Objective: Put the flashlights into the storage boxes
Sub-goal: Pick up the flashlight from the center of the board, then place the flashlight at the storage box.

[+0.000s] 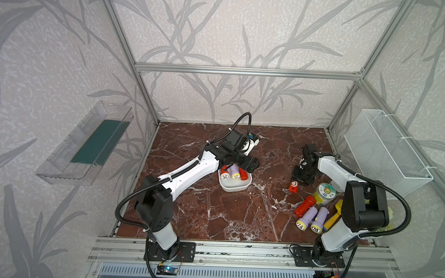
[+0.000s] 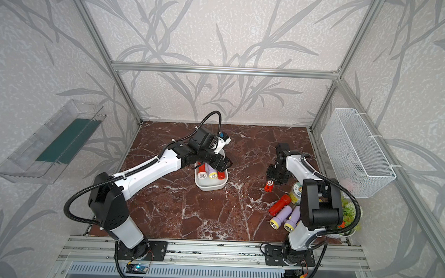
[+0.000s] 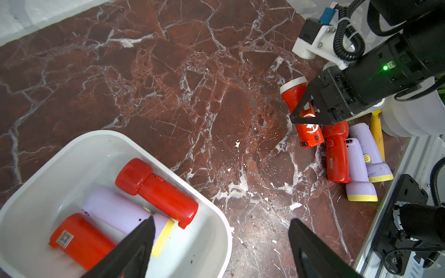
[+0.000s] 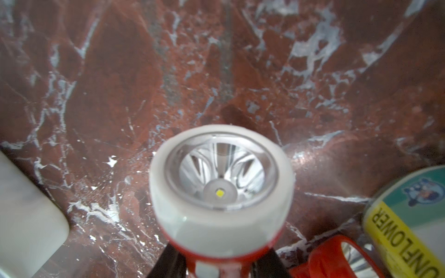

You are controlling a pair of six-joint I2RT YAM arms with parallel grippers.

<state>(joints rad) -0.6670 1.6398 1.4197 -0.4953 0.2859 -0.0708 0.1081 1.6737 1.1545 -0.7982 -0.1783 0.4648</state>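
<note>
Seven flashlights are in view. One red flashlight (image 3: 291, 97) with a white head ring sits between the closed jaws of the right gripper (image 3: 307, 119). The jaws clamp its body just behind the head, well apart from the white tray (image 3: 55, 175). Only bare marble table (image 3: 192, 96) lies between it and the tray.

Beyond it from the tray lie a red one (image 1: 304, 206) and two lavender ones (image 1: 307, 217), side by side and touching. A round jar (image 1: 324, 194) and a yellow shovel (image 1: 333, 214) are just beside them.

The left gripper (image 3: 221, 220) hangs over the tray's rim on the side facing the held flashlight, jaws wide apart and holding nothing. Inside the tray lie two red flashlights (image 3: 156, 192) and one lavender (image 3: 115, 209), all parallel, with one red turned opposite to the lavender.

The held flashlight's long axis stands steep, lens upward and tail down near the table. I cannot tell if the tail touches it.
</note>
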